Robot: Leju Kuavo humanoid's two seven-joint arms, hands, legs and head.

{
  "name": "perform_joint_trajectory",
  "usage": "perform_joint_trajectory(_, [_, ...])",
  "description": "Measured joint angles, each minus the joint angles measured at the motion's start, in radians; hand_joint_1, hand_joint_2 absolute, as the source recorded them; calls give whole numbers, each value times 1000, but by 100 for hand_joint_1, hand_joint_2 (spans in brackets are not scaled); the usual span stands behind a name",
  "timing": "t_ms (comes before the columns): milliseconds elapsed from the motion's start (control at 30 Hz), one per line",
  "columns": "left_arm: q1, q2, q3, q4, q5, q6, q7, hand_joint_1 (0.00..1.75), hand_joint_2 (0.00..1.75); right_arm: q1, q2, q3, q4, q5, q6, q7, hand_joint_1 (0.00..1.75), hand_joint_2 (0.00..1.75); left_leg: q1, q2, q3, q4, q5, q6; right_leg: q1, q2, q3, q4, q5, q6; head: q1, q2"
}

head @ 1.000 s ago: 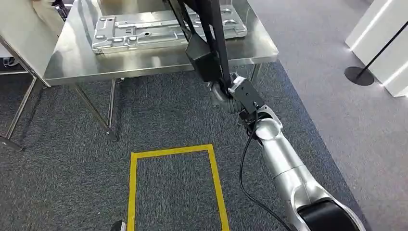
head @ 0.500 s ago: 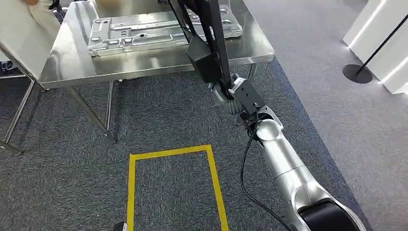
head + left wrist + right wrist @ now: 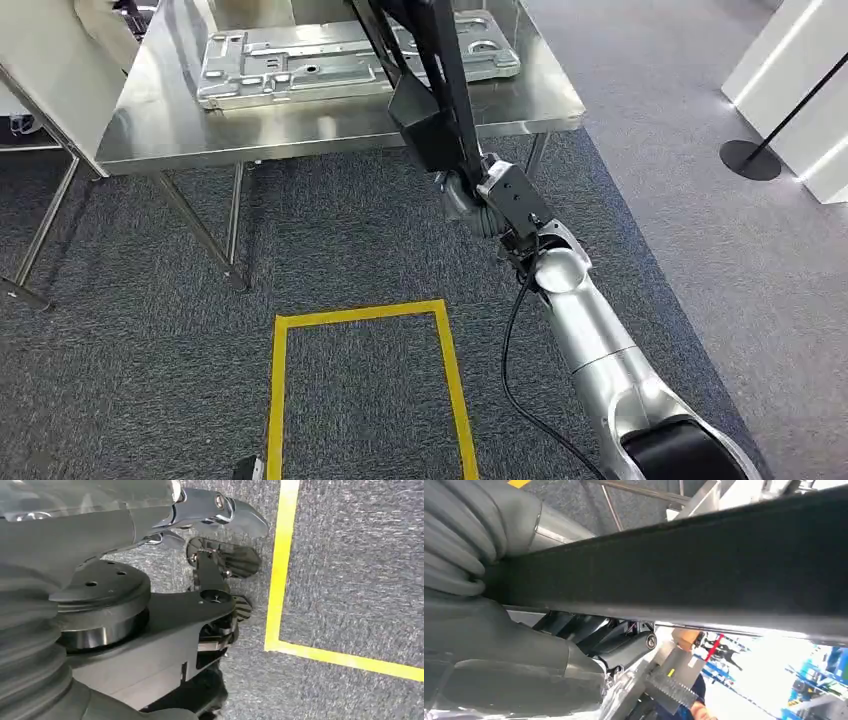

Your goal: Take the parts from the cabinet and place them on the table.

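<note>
Steel table point(image 3: 180, 125) on grey carpet point(image 3: 140, 330) — yellow floor tape point(image 3: 360, 315) nearby.

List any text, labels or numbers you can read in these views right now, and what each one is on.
None can be read.
The stamped metal panel on the steel table shows holes and ribs, no lettering.
The black part held by the right hand is unmarked.
The yellow tape rectangle on the carpet carries no writing.
Background signs in the right wrist view are too blurred.

Yellow tape rectangle point(image 3: 365, 385) on grey carpet point(image 3: 150, 350); black stanchion base point(image 3: 748, 158) right.
</note>
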State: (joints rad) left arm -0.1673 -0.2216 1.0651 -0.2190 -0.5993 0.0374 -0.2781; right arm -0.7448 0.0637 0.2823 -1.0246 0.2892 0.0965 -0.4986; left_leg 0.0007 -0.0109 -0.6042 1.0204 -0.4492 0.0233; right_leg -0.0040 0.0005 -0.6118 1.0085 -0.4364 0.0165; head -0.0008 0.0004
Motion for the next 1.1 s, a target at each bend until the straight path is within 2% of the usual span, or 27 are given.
perform_joint_trajectory(67, [1,0,0,0,-1,0,1,0,175,1,-1,0,0,0,0,1,175,175,3,2,2,-4,0,-10,4,1,-1,2,-1,-3,2,0])
perform_joint_trajectory(100, [1,0,0,0,-1,0,1,0,175,1,-2,0,0,0,0,2,175,175,3,2,4,-9,2,-16,4,2,-1,-1,1,-8,1,0])
perform_joint_trajectory(133, [0,0,0,0,-1,0,2,0,175,1,-1,0,-2,0,1,2,175,175,0,3,0,-4,-6,-22,-10,-1,6,-15,7,-15,0,0])
perform_joint_trajectory(167, [0,0,-1,0,-1,0,1,0,175,0,-1,0,-3,0,2,2,175,175,0,4,-6,20,-26,-27,-9,0,10,-19,9,-20,0,0])
perform_joint_trajectory(200, [0,0,-1,0,-1,0,1,0,175,-1,-1,0,-4,1,3,2,175,175,3,4,-30,78,-62,-31,-9,-1,12,-19,8,-23,-4,0])
perform_joint_trajectory(233, [0,0,-2,0,-1,0,1,0,175,0,-1,0,-5,0,3,2,175,175,6,5,-71,168,-105,-35,-9,-2,12,-18,7,-24,-4,0])
perform_joint_trajectory(267, [1,1,-2,0,-2,0,1,0,175,1,-1,0,-5,1,4,2,175,175,7,5,-104,236,-134,-37,-8,-2,12,-17,6,-25,-4,0])
perform_joint_trajectory(300, [2,1,-2,0,-2,0,1,0,175,6,-1,0,-5,1,5,2,175,175,8,5,-139,309,-152,-40,-8,-2,12,-16,6,-26,-4,0])
perform_joint_trajectory(333, [4,1,-2,0,-3,0,1,0,175,10,-1,0,-5,0,8,3,175,175,10,5,-146,316,-139,-42,-8,-1,12,-15,5,-26,-4,0])
perform_joint_trajectory(367, [4,2,-3,0,-3,0,1,0,175,14,-1,0,-5,-2,11,5,175,175,11,5,-125,270,-103,-42,-8,0,13,-13,3,-25,-5,0])
perform_joint_trajectory(400, [4,2,-4,0,-3,0,1,0,175,15,-1,0,-5,-4,12,6,175,175,12,5,-86,188,-58,-40,-8,1,15,-10,1,-22,-4,0])
perform_joint_trajectory(433, [3,2,-5,0,-3,0,1,0,175,16,-1,0,-6,-7,13,6,175,175,13,6,-32,78,-7,-38,-9,3,17,-6,-3,-19,-4,0])
perform_joint_trajectory(467, [2,2,-6,0,-4,0,1,0,175,16,-1,0,-8,-9,13,6,175,175,13,7,-2,10,1,-33,-9,3,18,-4,-7,-15,-4,0])
perform_joint_trajectory(500, [1,2,-7,0,-4,0,1,0,175,14,-2,0,-10,-11,14,6,175,175,7,6,7,-3,-5,-28,-1,4,12,2,-8,-10,-4,0])
perform_joint_trajectory(600, [2,2,-10,0,-5,0,1,0,175,19,-3,0,-12,-11,14,7,175,175,4,3,2,2,-3,-12,-3,3,13,-6,-3,5,-2,0])
perform_joint_trajectory(633, [2,2,-11,0,-5,0,1,0,175,19,-3,0,-14,-12,14,7,175,175,9,4,4,-8,3,-3,-3,4,12,-5,-5,10,-4,0])
perform_joint_trajectory(667, [2,2,-12,0,-5,0,1,0,175,18,-4,-1,-16,-13,15,7,175,175,12,5,7,-13,7,3,-8,3,4,14,-22,15,-1,0])
perform_joint_trajectory(700, [0,2,-13,0,-5,0,1,0,175,17,-5,0,-18,-15,15,7,175,175,12,5,6,-14,9,7,-7,3,-19,65,-56,19,1,0])
perform_joint_trajectory(733, [0,2,-13,0,-5,0,1,0,175,18,-7,-1,-18,-17,16,6,175,175,11,5,6,-14,9,8,-9,3,-59,154,-101,24,0,0])
perform_joint_trajectory(767, [0,2,-13,0,-4,0,1,0,175,20,-8,-1,-18,-18,18,6,175,175,10,5,6,-13,8,10,-10,3,-98,238,-134,27,1,0])
perform_joint_trajectory(800, [1,2,-13,0,-4,1,1,0,175,24,-10,-1,-18,-19,19,6,175,175,10,5,5,-13,8,10,-10,3,-133,307,-154,28,0,0])
perform_joint_trajectory(833, [3,2,-13,0,-3,1,1,0,175,27,-11,-1,-17,-19,20,6,175,175,10,5,6,-12,7,11,-10,3,-145,327,-149,28,1,0])
perform_joint_trajectory(867, [3,2,-13,0,-2,3,1,0,175,28,-11,-1,-16,-20,21,6,175,175,10,4,6,-10,7,10,-10,3,-134,298,-122,26,1,0])
perform_joint_trajectory(933, [2,2,-14,0,0,4,2,0,175,23,-12,-1,-16,-21,24,4,175,175,10,2,6,-6,4,7,-9,3,-50,120,-26,18,1,0])
perform_joint_trajectory(967, [2,2,-14,0,0,5,2,0,175,20,-12,-1,-16,-21,27,3,175,175,9,2,5,-4,1,4,-8,3,-11,37,8,11,1,0])
perform_joint_trajectory(1000, [1,2,-14,0,0,6,2,0,175,15,-12,-1,-15,-21,29,1,175,175,1,1,0,1,-1,-1,-1,2,4,4,-5,7,0,0])
perform_joint_trajectory(1100, [2,2,-15,0,0,6,3,0,175,13,-13,0,-11,-24,29,-3,175,175,6,2,1,-6,2,-16,2,4,-2,3,-3,-4,0,0])
